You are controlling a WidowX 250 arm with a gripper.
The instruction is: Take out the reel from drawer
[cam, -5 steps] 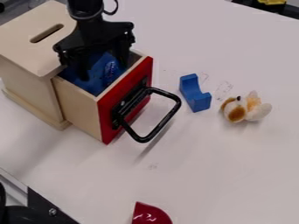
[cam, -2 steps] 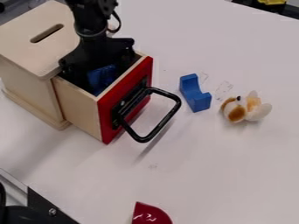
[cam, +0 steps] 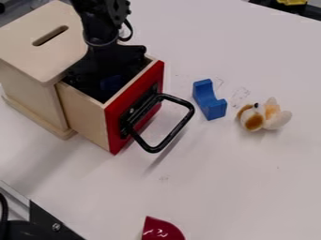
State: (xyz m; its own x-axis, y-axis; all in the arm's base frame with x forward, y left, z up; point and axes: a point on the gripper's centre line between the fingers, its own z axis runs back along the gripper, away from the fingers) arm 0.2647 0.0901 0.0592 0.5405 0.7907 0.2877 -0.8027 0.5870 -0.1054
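The reel, taken to be the dark blue thing (cam: 113, 83) down in the pulled-out drawer (cam: 85, 111), is mostly hidden beneath the black gripper (cam: 105, 70), so its shape and the way it lies cannot be read. It is probably light and stiff, likely hard plastic, and not fragile; if the surface is smooth and curved, it could roll or slip out of a shallow pinch. The best hold is likely low and across its body, on two opposite sides, rather than on an upper edge. The gripper hangs at the drawer's mouth with its lower part inside; how wide it is open, or whether it holds anything, I cannot tell. The lift should go straight up, clear of the wooden walls and the red front (cam: 135, 102), since a tilted reel might catch there. The black handle (cam: 176, 129) juts out from that front, and the wooden cabinet (cam: 59, 58) stands behind. Farther out on the white table (cam: 241, 180) lie a notched blue block (cam: 210, 102), a small plush toy (cam: 255, 121) just beside it, and, well apart, a shiny red piece (cam: 162, 230).
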